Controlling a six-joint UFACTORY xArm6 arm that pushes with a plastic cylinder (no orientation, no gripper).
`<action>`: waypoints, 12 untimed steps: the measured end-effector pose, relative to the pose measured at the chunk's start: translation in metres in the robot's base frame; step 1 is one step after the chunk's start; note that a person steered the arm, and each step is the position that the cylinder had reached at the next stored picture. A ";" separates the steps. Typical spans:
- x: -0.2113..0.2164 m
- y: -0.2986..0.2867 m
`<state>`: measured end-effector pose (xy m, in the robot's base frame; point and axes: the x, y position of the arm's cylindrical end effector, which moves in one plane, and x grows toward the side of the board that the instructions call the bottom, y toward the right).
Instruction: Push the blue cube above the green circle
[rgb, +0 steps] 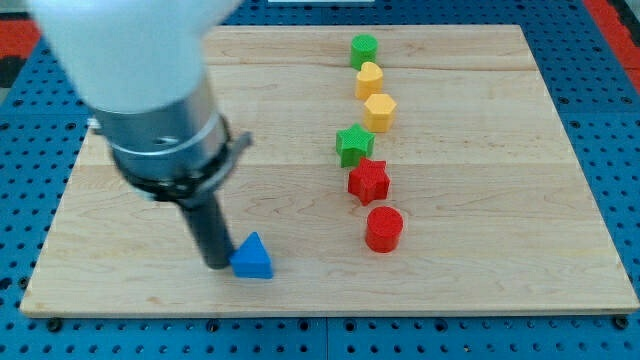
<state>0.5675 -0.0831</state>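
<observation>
camera view: no pincer shows, only my tip (217, 264) touching the light, stiff, slidey blue block (253, 258)'s left face, triangular here; push low.

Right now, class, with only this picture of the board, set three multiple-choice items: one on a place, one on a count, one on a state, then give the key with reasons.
1. Where is the blue block?
A. Near the view's bottom, left of centre
B. At the view's top right
C. Between the two yellow blocks

2. How many red blocks are there?
A. One
B. Two
C. Four

3. How does my tip stand to the blue block?
A. Far off
B. Resting on top of it
C. Right at its left side

Key:
1 A: the blue block lies low on the board.
2 B: the red star and red cylinder.
3 C: my tip meets its left edge.
</observation>
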 end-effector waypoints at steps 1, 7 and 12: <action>0.000 0.064; -0.192 -0.095; -0.188 0.000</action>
<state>0.3791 -0.0835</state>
